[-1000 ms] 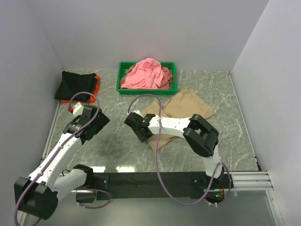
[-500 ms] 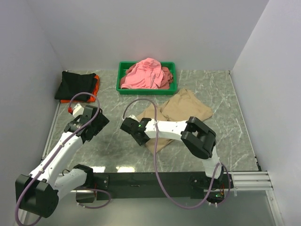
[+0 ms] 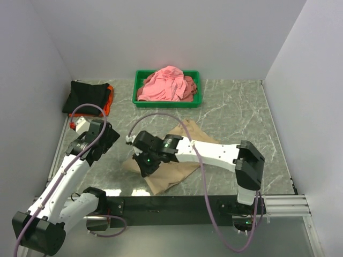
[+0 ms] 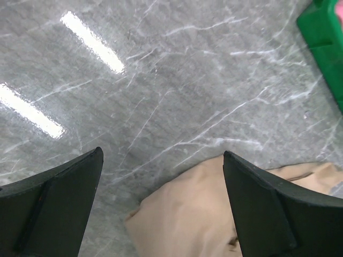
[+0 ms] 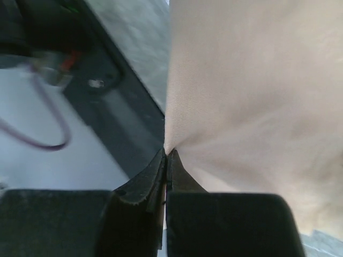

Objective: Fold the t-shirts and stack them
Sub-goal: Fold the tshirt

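Note:
The tan t-shirt [image 3: 170,179] lies crumpled on the marble table, near the front middle. My right gripper [image 3: 141,160] is shut on an edge of it; in the right wrist view the gripper [image 5: 167,152] pinches a fold of the tan t-shirt [image 5: 252,80]. To the left, my left gripper [image 3: 106,140] stands open and holds nothing. In the left wrist view the left gripper [image 4: 162,152] hangs above bare table, just beyond a corner of the tan t-shirt [image 4: 198,219]. Pink t-shirts [image 3: 167,84] are heaped in the tray. A black t-shirt [image 3: 86,96] lies folded on an orange one [image 3: 109,98] at the back left.
The green plastic tray [image 3: 138,90] stands at the back middle. White walls close in the table on the left, back and right. A black rail [image 3: 161,204] with the arm bases runs along the near edge. Purple cables loop over both arms.
My right gripper has shut on the tan t-shirt and dragged it left and toward the near edge. The left arm has shifted slightly left, still open.

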Motion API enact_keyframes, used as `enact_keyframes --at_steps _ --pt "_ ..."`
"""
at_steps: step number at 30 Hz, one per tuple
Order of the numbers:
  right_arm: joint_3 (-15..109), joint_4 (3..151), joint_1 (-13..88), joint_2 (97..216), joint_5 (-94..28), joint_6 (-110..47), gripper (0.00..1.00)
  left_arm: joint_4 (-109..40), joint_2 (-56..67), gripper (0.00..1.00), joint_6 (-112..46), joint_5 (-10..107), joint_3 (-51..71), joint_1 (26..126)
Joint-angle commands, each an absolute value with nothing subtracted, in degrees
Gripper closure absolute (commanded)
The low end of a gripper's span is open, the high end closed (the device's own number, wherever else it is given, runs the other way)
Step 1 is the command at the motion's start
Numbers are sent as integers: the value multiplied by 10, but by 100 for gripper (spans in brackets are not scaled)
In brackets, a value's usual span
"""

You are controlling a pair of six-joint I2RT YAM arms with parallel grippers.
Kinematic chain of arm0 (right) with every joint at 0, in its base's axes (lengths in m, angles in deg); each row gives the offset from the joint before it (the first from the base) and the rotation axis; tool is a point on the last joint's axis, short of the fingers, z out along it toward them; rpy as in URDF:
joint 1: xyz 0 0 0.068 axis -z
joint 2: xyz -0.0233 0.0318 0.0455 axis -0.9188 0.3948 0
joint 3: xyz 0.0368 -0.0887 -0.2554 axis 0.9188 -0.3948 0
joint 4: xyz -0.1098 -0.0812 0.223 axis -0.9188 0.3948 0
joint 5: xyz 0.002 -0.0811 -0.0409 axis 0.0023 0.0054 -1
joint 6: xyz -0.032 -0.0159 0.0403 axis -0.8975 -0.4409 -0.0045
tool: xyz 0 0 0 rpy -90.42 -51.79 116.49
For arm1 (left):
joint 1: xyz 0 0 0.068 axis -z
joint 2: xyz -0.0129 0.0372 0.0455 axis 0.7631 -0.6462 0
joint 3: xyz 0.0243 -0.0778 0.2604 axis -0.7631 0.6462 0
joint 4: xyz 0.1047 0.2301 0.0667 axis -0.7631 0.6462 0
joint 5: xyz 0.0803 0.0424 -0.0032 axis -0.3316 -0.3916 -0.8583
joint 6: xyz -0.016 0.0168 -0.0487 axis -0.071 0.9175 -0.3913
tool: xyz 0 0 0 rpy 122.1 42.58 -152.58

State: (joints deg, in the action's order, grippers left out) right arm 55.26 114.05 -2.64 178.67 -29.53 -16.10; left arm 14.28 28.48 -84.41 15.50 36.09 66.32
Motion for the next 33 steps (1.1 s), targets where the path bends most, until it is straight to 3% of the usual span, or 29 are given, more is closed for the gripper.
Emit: enact_keyframes --at_steps 1,4,18,33 --pt "563 1129 23 1744 -239 -139 100 156 303 1 -853 133 334 661" --pt "523 1100 84 1709 -184 -122 100 156 298 1 -852 132 329 659" --pt "390 1077 296 1584 -181 -128 100 121 231 1 -839 152 326 655" --pt "397 1128 422 1576 -242 -239 100 86 180 1 -821 169 321 652"
